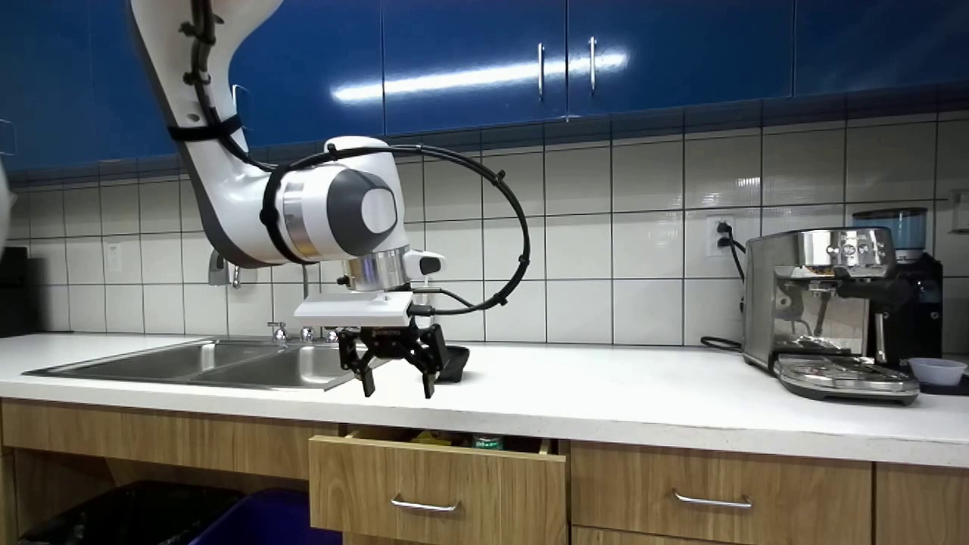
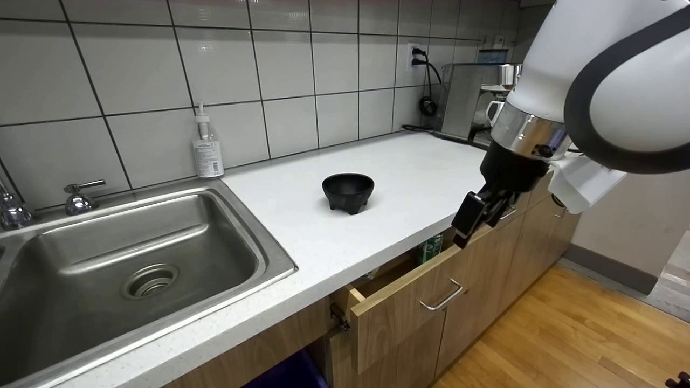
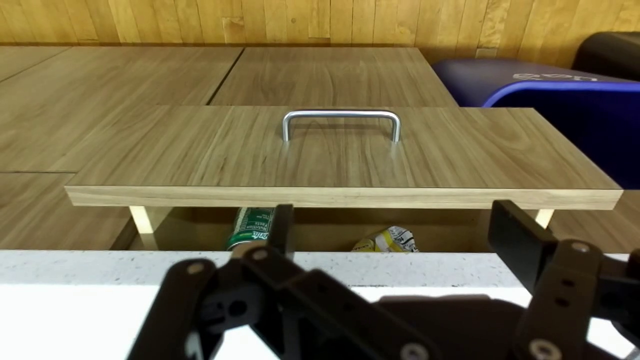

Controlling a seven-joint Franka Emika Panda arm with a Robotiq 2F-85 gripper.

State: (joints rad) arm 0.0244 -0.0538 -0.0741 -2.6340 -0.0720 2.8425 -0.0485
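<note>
My gripper (image 1: pixel 399 387) is open, fingers pointing down, with nothing between them. It hangs near the counter's front edge, by a partly pulled-out wooden drawer (image 2: pixel 399 323). In the wrist view the drawer's front (image 3: pixel 345 167) and its metal handle (image 3: pixel 342 114) lie beyond the fingertips. Inside the drawer are a green can (image 3: pixel 252 225), partly covered by a finger, and a crumpled yellow and white packet (image 3: pixel 392 239). The counter edge hides the rest of the drawer's inside. A black footed bowl (image 2: pixel 348 191) stands upright on the counter; in an exterior view the gripper partly covers that bowl (image 1: pixel 456 363).
A steel sink (image 2: pixel 135 258) is set into the white counter (image 2: pixel 280 178), with a soap bottle (image 2: pixel 208 151) behind it. A coffee machine (image 1: pixel 825 303) stands farther along. Below the counter is a blue bin (image 3: pixel 565 90). Blue cabinets (image 1: pixel 469 60) hang above.
</note>
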